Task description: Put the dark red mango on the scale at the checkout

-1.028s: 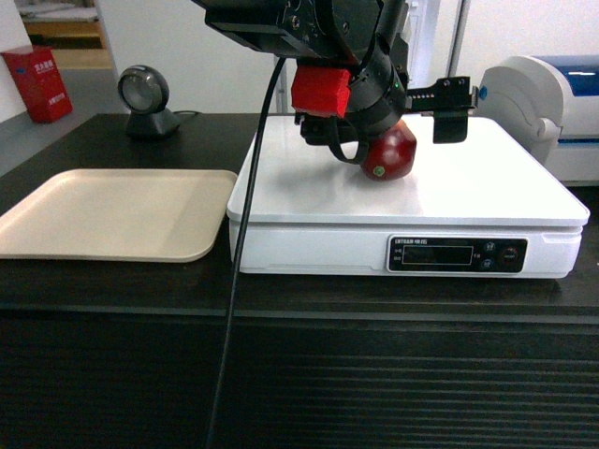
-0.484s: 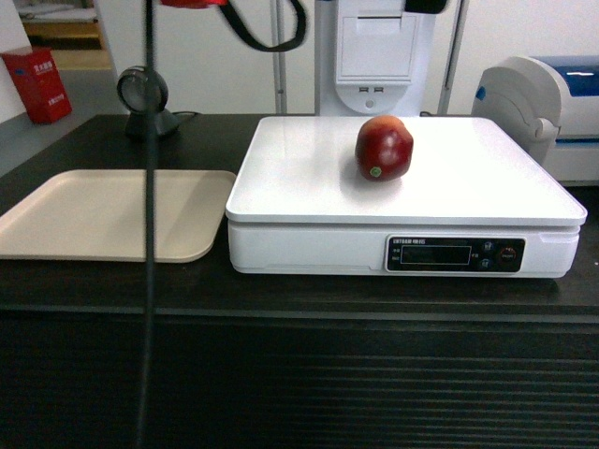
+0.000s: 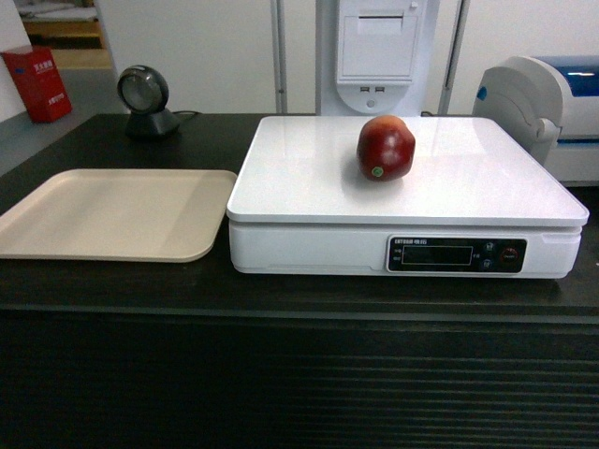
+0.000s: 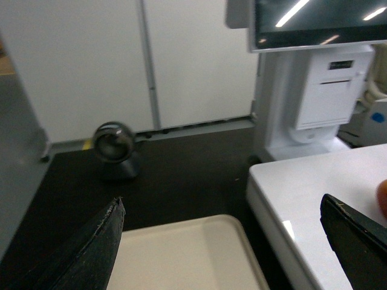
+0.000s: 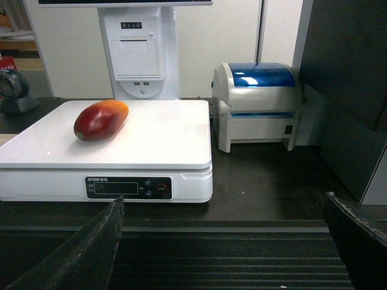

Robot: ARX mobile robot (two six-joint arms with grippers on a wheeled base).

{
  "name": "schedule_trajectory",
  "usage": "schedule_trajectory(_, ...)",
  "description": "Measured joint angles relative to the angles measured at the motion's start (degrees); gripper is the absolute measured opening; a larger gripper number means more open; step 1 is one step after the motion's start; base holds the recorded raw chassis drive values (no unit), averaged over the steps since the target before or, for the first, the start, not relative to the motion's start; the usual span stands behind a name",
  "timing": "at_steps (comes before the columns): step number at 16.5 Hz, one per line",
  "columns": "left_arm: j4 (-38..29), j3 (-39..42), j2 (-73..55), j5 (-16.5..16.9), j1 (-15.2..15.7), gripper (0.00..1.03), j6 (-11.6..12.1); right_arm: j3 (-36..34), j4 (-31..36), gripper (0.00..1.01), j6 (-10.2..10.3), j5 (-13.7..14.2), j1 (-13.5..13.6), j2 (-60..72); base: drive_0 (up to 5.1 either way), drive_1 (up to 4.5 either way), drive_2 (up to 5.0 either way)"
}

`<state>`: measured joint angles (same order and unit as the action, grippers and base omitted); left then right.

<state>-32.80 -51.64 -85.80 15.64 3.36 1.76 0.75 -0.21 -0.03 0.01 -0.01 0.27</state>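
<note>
Now the mango [image 3: 385, 148] lies on top of the scale [image 3: 309, 178], a bit back from the middle. Nothing holds it. In the right wrist view the mango [image 5: 100, 119] lies on its side on the left part of the scale [image 5: 163, 136], with its orange end pointing to the back right. The scale sits on the black counter [image 3: 112, 281]. Its dark display [image 3: 457, 253] faces front.

The left tool [image 4: 224, 238] is spread wide, with nothing in it. It hangs in front of the spot where the tray [image 4: 181, 257] and the scale [image 4: 302, 187] sit side by side. One finger [image 4: 78, 254] shows at the left and one at the right of that view. The right tool [image 5: 224, 241] is wide too and holds nothing. It hangs in front of the counter, low, with the scale behind it.

The beige tray [image 3: 108, 213] lies just left of the scale. A round scanner [image 3: 145, 98] stands behind the tray. A printer [image 5: 260, 106] with a blue lid sits right of the scale.
</note>
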Motion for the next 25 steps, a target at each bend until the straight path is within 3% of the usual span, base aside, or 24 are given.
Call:
schedule_trajectory(3,-0.8,7.0,9.3,1.3,12.4,0.98,-0.5,0.0,0.0,0.98,0.0,0.0,0.0,0.0,0.0,0.0,0.0)
schedule_trajectory(4,-1.0,8.3,12.1,1.4,15.4,0.98,-0.5,0.0,0.0,0.98,0.0,0.0,0.0,0.0,0.0,0.0,0.0)
schedule_trajectory(5,2.6,9.5,15.0,3.1,16.8,0.9,-0.8,0.0,0.0,0.98,0.0,0.0,0.0,0.0,0.0,0.0,0.0)
schedule_trajectory(7,2.9,23.1,26.8,2.8,15.0,0.59,-1.4,0.0,0.0,0.98,0.0,0.0,0.0,0.0,0.0,0.0,0.0)
schedule_trajectory(12,1.0,37.0,38.4,-3.7,8.4,0.01,-1.4,0.0,0.0,0.98,0.0,0.0,0.0,0.0,0.0,0.0,0.0)
schedule_trajectory(18,4.2,45.4,50.6,-9.9,2.2,0.02,-1.6,0.0,0.0,0.98,0.0,0.0,0.0,0.0,0.0,0.0,0.0)
schedule_trajectory(19,5.3,46.1,52.4,-13.7,-0.7,0.02,-1.6,0.0,0.0,0.98,0.0,0.0,0.0,0.0,0.0,0.0,0.0)
schedule_trajectory(20,6.2,46.8,54.2,-15.2,-3.3,0.02,-1.6,0.0,0.0,0.98,0.0,0.0,0.0,0.0,0.0,0.0,0.0)
schedule_trajectory(25,12.0,49.3,62.5,-15.7,-3.3,0.02,-1.6,0.0,0.0,0.98,0.0,0.0,0.0,0.0,0.0,0.0,0.0)
